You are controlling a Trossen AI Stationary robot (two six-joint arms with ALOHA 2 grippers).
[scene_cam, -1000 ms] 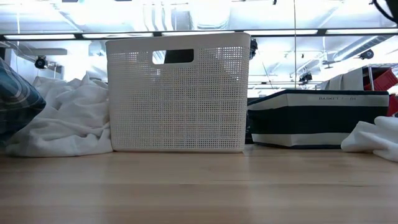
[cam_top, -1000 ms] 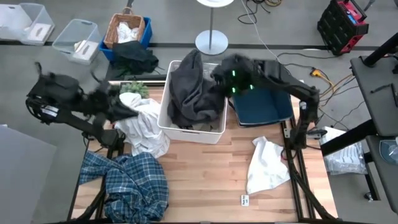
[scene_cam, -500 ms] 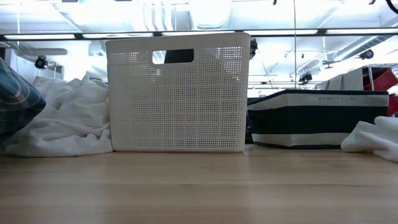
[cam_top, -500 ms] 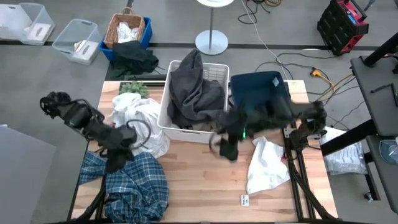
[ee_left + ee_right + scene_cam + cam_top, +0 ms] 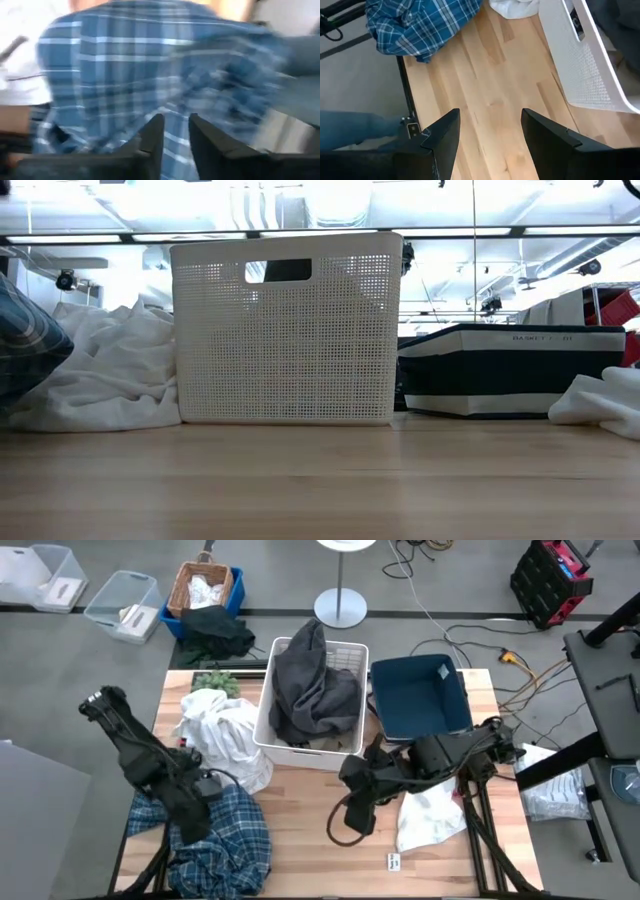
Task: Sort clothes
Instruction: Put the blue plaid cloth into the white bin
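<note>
Blue-and-white plaid fabric shirt (image 5: 215, 840): left of white perforated plastic basket (image 5: 352, 745), under left gripper (image 5: 190, 827), fingers narrowly apart. Right gripper (image 5: 345, 825): half open, over bare table (image 5: 310, 810) before basket.

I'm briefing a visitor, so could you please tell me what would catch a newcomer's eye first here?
Probably the white perforated plastic basket at the table's middle, with a dark grey garment heaped in it and spilling over its rim. Next, the blue-and-white plaid shirt bunched at the front left corner, with the left gripper over it.
</note>
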